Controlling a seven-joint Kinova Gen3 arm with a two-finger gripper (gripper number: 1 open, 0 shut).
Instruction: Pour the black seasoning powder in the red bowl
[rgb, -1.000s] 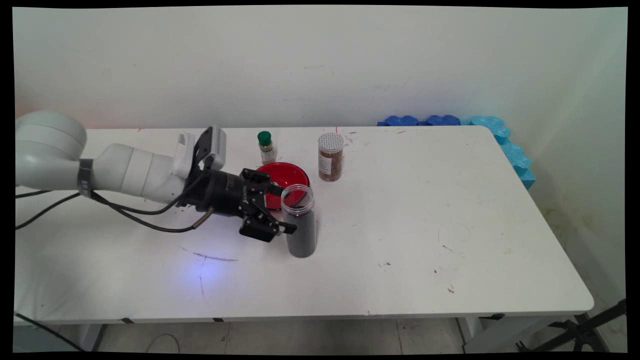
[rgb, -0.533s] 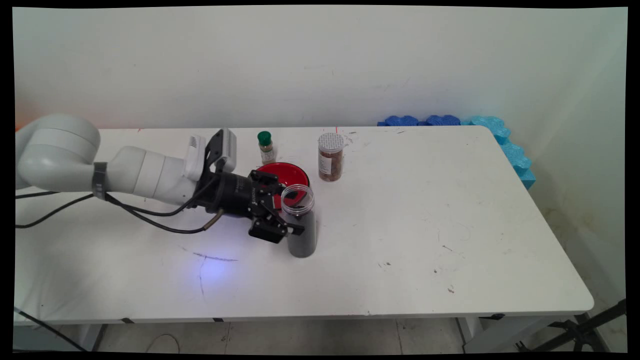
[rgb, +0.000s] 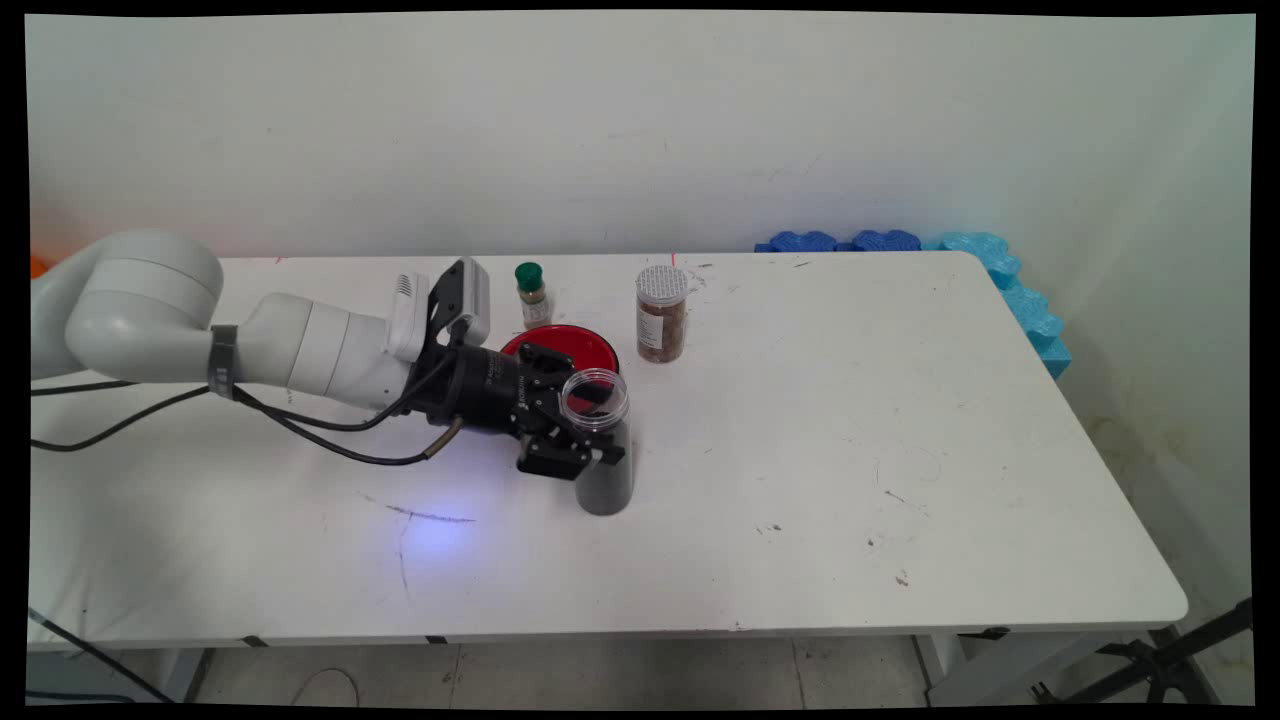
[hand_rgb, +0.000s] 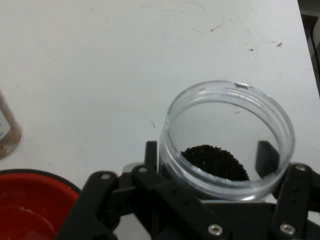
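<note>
Pincer (rgb: 592, 425) lies low over the white worktop (rgb: 800, 450), reaching in sideways from the left, with its two black fingers set on either side of an open clear jar (rgb: 600, 440). From the main view the near finger (rgb: 606, 455) crosses the jar's front just below the neck, while the far one is mostly hidden behind the clear wall. From the hand view the jar (hand_rgb: 227, 142) sits between the fingers, one finger (hand_rgb: 151, 152) against its left wall and the other showing as a dark pad through the clear plastic on the right. The fingers look closed to the jar's width, though firm contact on both sides cannot be confirmed.

The jar stands upright on the worktop, lidless, and holds dark, fine-grained contents (hand_rgb: 215, 162) that fill its lower part. Just behind it, touching or nearly so in the main view, lies a red bowl (rgb: 565, 345) with a dark rim; the hand view shows a part of the bowl (hand_rgb: 27, 210) at lower left. Beyond the bowl, near the worktop's far edge, stand a small bottle with a green cap (rgb: 531, 294) and a taller jar of brownish contents with a white perforated lid (rgb: 661, 313), the two well apart from each other. Blue foam pieces (rgb: 900, 245) lie along the wall at the worktop's far right corner.
</note>
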